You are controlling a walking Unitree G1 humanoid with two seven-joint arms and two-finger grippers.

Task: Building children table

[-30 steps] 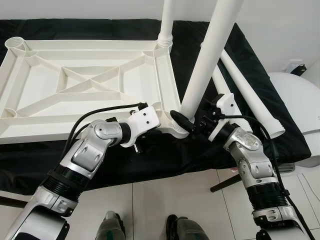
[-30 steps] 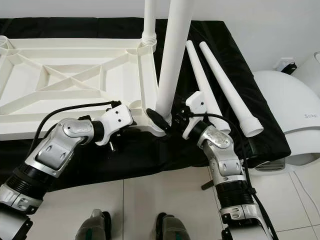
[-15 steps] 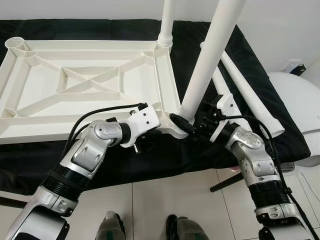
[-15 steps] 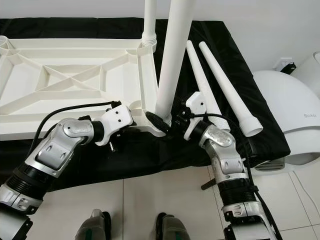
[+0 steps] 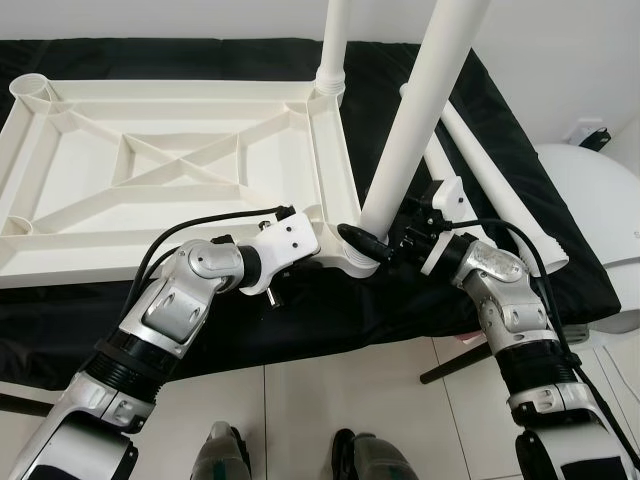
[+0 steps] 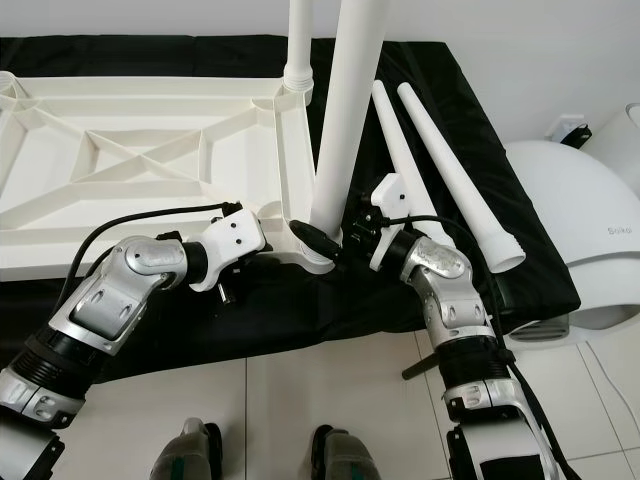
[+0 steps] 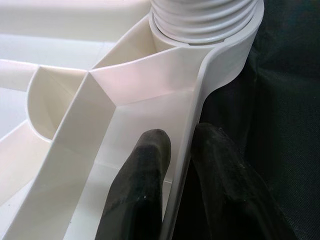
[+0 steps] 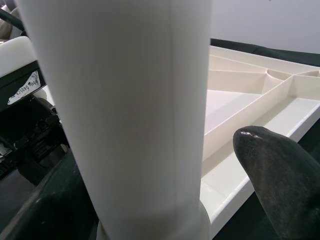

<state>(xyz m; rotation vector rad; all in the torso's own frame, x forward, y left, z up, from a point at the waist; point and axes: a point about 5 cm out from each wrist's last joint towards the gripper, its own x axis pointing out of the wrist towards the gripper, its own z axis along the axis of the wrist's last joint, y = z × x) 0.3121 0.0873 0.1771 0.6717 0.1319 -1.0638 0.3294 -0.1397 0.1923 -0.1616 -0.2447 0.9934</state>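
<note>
Our left gripper (image 7: 175,165) pinches the tabletop (image 5: 150,170) rim; our right gripper (image 5: 375,245) is open around the leg (image 5: 410,130).

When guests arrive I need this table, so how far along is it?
Done: one leg stands in the upturned tabletop's far right socket. In hand: the left end effector pinches the tabletop rim; the right end effector is at the second leg's base in the near right socket. Left: two legs lie on the black cloth; the left sockets are empty.
</note>
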